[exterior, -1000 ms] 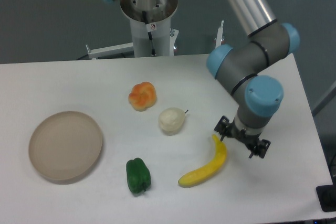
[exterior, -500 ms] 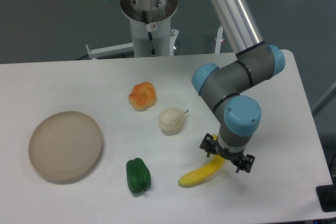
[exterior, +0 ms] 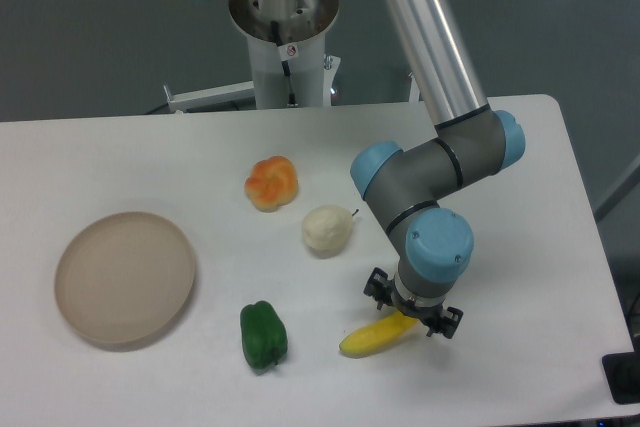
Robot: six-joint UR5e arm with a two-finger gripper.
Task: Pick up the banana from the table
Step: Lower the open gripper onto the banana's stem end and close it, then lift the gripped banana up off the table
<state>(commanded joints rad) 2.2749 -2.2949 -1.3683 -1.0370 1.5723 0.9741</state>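
The bright yellow banana [exterior: 373, 338] lies on the white table [exterior: 520, 347] near the front edge, right of centre. Only its lower left half shows; the rest is hidden under the arm's wrist. My gripper [exterior: 412, 308] points straight down over the banana's middle, its two dark fingers standing on either side of the fruit, open. I cannot tell whether the fingers touch it.
A green pepper [exterior: 263, 335] lies left of the banana. A pale white pear-like fruit [exterior: 327, 229] and an orange-yellow lumpy fruit [exterior: 271, 183] lie behind it. A round beige plate [exterior: 125, 277] sits at the left. The arm's base [exterior: 284, 27] stands at the back.
The gripper has moved left and toward the front along the banana, from its upper right tip to over its middle, and has come lower. The banana has not moved.
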